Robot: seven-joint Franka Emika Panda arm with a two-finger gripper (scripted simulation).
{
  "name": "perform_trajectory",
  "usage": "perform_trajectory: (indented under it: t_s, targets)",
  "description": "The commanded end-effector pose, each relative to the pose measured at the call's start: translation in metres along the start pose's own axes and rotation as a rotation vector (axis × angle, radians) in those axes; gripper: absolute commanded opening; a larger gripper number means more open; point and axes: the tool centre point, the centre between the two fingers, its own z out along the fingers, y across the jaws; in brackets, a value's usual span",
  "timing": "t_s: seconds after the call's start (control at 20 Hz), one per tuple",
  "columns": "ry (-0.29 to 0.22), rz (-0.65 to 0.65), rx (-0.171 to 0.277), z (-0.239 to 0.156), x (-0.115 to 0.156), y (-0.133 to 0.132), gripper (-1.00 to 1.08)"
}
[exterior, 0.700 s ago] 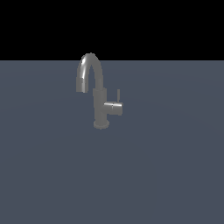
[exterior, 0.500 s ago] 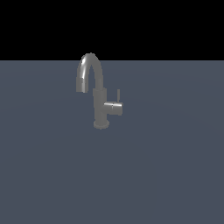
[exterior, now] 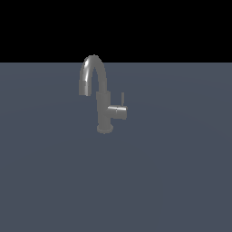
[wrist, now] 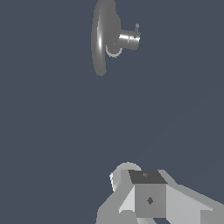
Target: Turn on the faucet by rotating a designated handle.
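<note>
The dark grey faucet point(exterior: 103, 108) stands upright on the flat grey-blue surface in the exterior view, its arched spout point(exterior: 93, 72) curving toward that view's left. The handle point(exterior: 118, 111), a short horizontal stub, points toward that view's right, with its thin lever pin point(exterior: 122, 99) standing upright at the tip. No arm shows in the exterior view. The wrist view looks down on the faucet point(wrist: 101, 39) and its handle point(wrist: 129, 39). My gripper point(wrist: 148, 192) shows there only as a grey block, well apart from the faucet and holding nothing visible. Its jaws cannot be made out.
A plain grey-blue surface point(exterior: 172, 181) spreads around the faucet, under a black background. Nothing else shows on it.
</note>
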Motion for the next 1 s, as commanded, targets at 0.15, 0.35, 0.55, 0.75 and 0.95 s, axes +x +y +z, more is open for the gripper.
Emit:
perform_trajectory:
  t_s: [0.15,0.35,0.55,0.75,0.95]
  targets:
    - [-0.048,0.064,0.064,0.003,0.023,-0.002,-1.00]
    - [-0.097,0.128,0.128,0.007,0.046,-0.003,-1.00]
    - [-0.149,0.197,0.198,0.012,0.071,-0.003,-1.00]
    - [-0.203,0.268,0.271,0.019,0.097,-0.001,-1.00]
    - [-0.259,0.342,0.347,0.027,0.122,0.002,-1.00]
